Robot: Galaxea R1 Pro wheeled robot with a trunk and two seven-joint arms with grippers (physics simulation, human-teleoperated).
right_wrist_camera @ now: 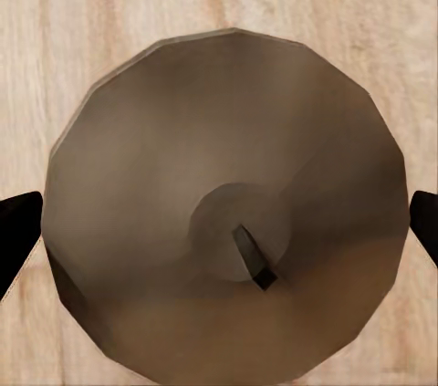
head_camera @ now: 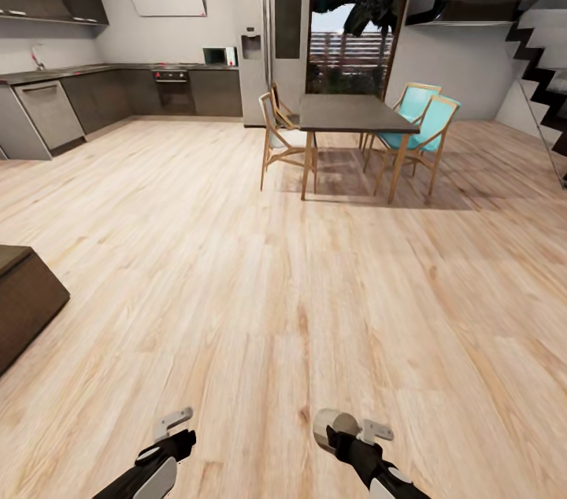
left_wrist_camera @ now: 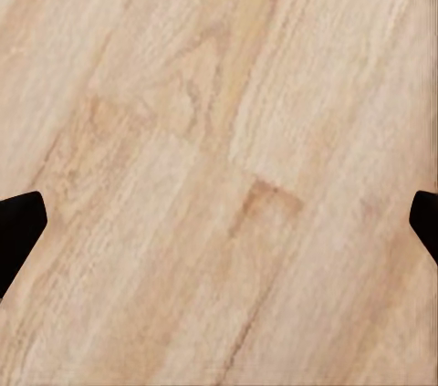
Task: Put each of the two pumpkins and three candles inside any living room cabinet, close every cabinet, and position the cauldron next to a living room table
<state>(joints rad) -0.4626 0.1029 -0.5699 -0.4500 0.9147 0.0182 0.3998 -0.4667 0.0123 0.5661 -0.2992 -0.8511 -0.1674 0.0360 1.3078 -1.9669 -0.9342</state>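
Note:
A stubby tan candle (head_camera: 331, 425) is held in my right gripper (head_camera: 353, 431), low in the head view above the wooden floor. The right wrist view looks down on the candle's round top (right_wrist_camera: 219, 176) and its short dark wick, with a black fingertip (right_wrist_camera: 18, 226) at each side pressing on it. My left gripper (head_camera: 174, 430) hangs open beside it over bare floor; its fingertips (left_wrist_camera: 16, 226) sit far apart in the left wrist view with nothing between them. The pumpkins, cabinet, cauldron and the low table are out of view.
Ahead stands a dark dining table (head_camera: 354, 115) with several chairs (head_camera: 425, 129) around it. Grey kitchen units (head_camera: 118, 90) and a fridge (head_camera: 272, 35) line the back wall. A dark brown low furniture block (head_camera: 24, 302) juts in at the left edge. Stairs (head_camera: 543, 50) rise at the right.

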